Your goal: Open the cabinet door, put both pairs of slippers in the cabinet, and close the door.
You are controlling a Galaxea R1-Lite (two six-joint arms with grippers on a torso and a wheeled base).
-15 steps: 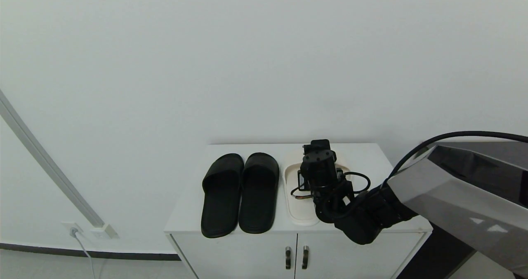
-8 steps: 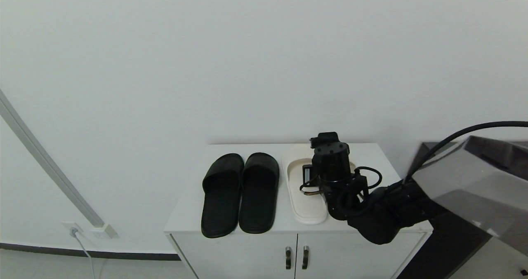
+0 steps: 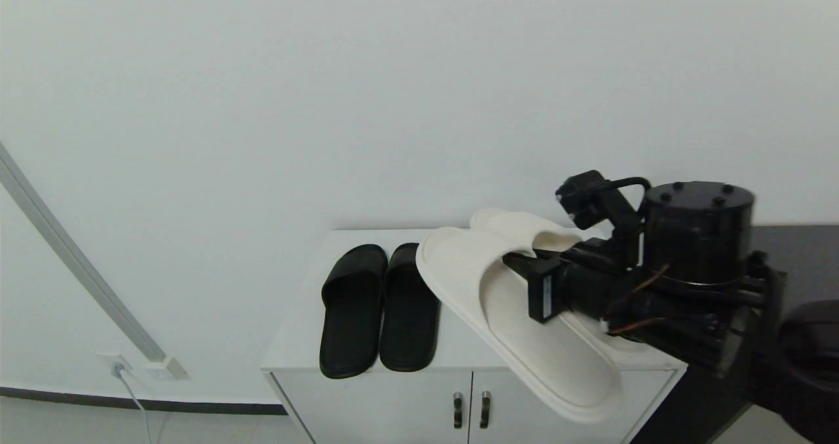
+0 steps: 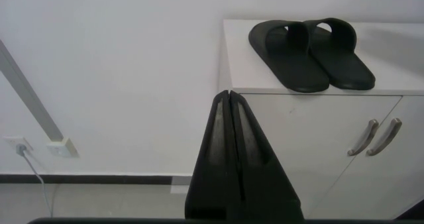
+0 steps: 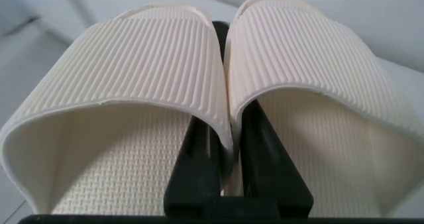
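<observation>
Above the cabinet's (image 3: pixel 367 398) right front edge, the right gripper (image 5: pixel 225 141) pinches the white slippers (image 3: pixel 524 326) by their inner straps. Black slippers (image 3: pixel 380 306) reach the left front edge; doors (image 3: pixel 426 404) closed. Left gripper (image 4: pixel 229 118), fingers pressed together, faces the cabinet's left corner.

Right claw (image 3: pixel 522 266) clamped, left claw (image 4: pixel 229 103) closed

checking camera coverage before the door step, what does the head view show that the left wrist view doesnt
Head view: the cream ribbed slippers, gripped as a pair in the right pincer and held in the air.
Left wrist view: the left pincer, shut with nothing in it.
Shared: the black rubber slide slippers on top of the white cabinet, its closed doors with two metal handles, and the wall socket.
</observation>
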